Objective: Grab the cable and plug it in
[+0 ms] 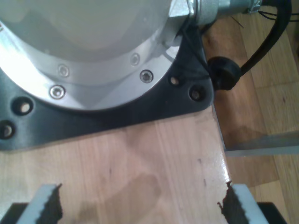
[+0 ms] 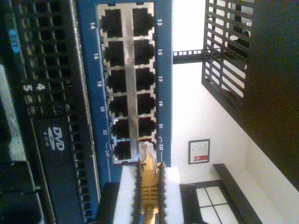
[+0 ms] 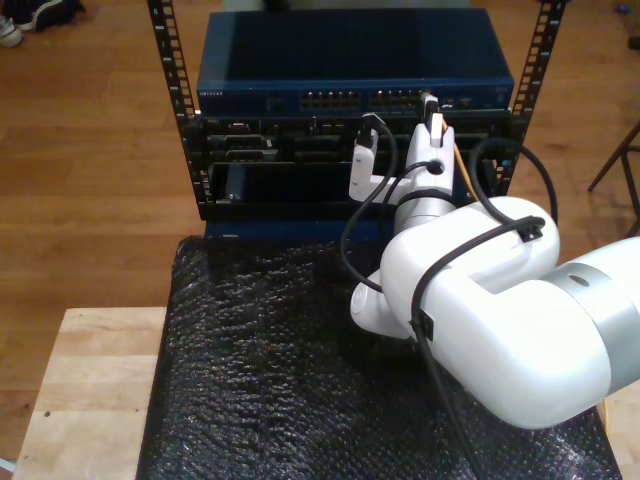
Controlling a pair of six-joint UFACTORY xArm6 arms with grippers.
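Exterior view, near to far: black bubble-wrap mat over a wooden table. A white arm comes in from that view's near right, black arm cables strapped along it, reaching far toward the equipment rack.

My second gripper is clenched on the cable: yellow-orange, ribbed boot, pinched between the two white finger pads, clear plastic plug sticking out past them. In the exterior view the cable shows as a thin orange line by the gripper.

Plug tip sits right at the end pair of the blue switch's port block, near the labels 23 and 24. Can't tell if it's seated or just touching the opening. Visible ports are two columns, numbered 13–24, all the others dark with nothing in them.

Beside the switch: black perforated server panel with a DVD drive.

My first gripper is released: jaws wide apart, nothing between them, over bare wood. Just beyond it a round metal arm base on a black mounting plate.

Far: rack posts, wood floor.
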